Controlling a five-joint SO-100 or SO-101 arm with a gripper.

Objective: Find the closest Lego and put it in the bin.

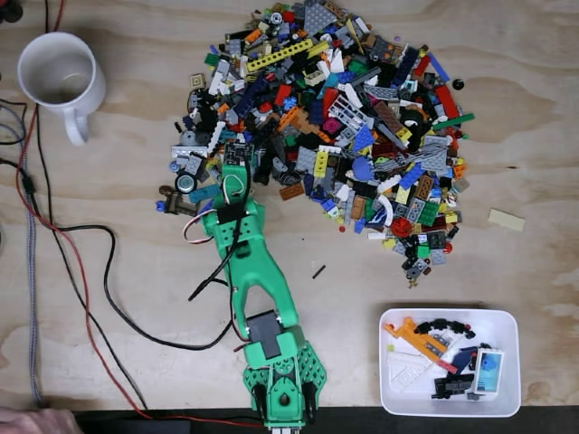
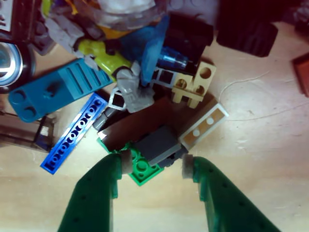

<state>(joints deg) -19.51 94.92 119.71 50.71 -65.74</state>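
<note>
A big pile of mixed Lego pieces [image 1: 353, 127] covers the upper middle of the wooden table in the fixed view. My green gripper [image 1: 233, 165] reaches into the pile's lower left edge. In the wrist view the gripper [image 2: 157, 164] is open, its fingers straddling a dark grey Lego piece [image 2: 159, 145] and a small green plate [image 2: 142, 170] lying on the table. Both pads sit right at these pieces' sides. The white bin [image 1: 517, 362] stands at the lower right, holding several pieces.
A white mug [image 1: 59, 72] stands at the upper left. Red and black cables [image 1: 90, 298] trail along the left side. A blue beam [image 2: 75, 133], a teal plate [image 2: 55, 89] and a tan brick [image 2: 193, 84] lie near the fingers. A hand [image 1: 36, 420] shows at the bottom left.
</note>
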